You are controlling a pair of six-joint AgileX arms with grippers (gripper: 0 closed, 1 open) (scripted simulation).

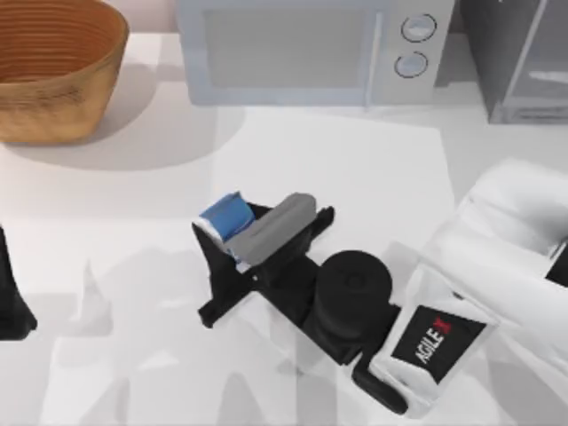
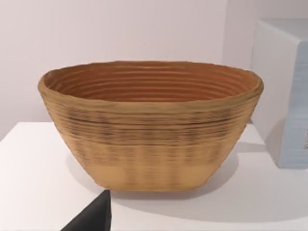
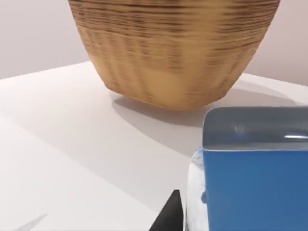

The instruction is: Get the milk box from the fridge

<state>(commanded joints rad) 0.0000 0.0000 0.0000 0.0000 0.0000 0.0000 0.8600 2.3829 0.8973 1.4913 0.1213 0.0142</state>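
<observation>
The milk box [image 1: 225,216], a small blue carton with a whitish edge, is held over the middle of the table. My right gripper [image 1: 226,229] is shut on it, reaching in from the lower right. Up close in the right wrist view, the milk box [image 3: 255,185] shows a blue face and a pale grey top, with a dark fingertip [image 3: 169,217] beside it. The fridge [image 1: 519,62], dark grey with a pale glassy panel, stands at the back right corner, well away from the carton. My left arm [image 1: 11,297] stays parked at the left edge.
A woven brown basket [image 1: 53,67] sits at the back left, seen close in both wrist views [image 2: 149,122] [image 3: 173,48]. A pale grey microwave [image 1: 311,49] with two round knobs stands at the back centre. White tabletop [image 1: 115,266] lies between the carton and the basket.
</observation>
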